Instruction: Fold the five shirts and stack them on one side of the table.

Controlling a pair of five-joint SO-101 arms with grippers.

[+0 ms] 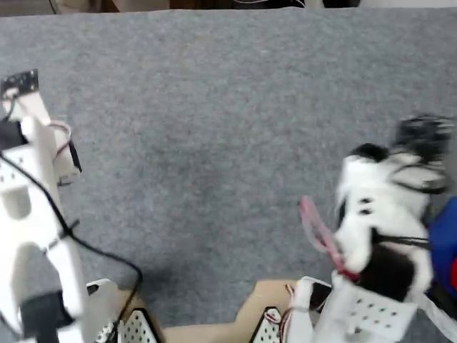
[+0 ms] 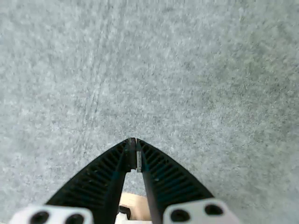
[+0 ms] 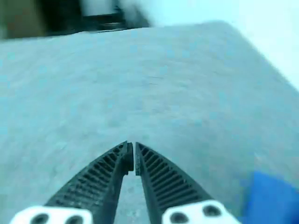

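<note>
A: High view, arm poses?

B: The left arm is seen rising from its base at the near-left corner and stretched along the left edge of the mat. The right arm is seen at the right edge, blurred and bent over its base.

A: Claws, from the wrist views?

B: The left claw is pointed straight down at the mat, with its tips pressed together. The right claw is tilted out across the mat toward the far edge, and its tips are narrowed to a hairline gap.

A: Shirts?

B: A blue cloth is noted at the mat's right edge, just beside the right arm and cut by the frame. In the right wrist view the blue cloth is recorded close beside the right claw, apart from its tips. Whether it is a folded shirt cannot be told, nor which way its long axis runs.
</note>
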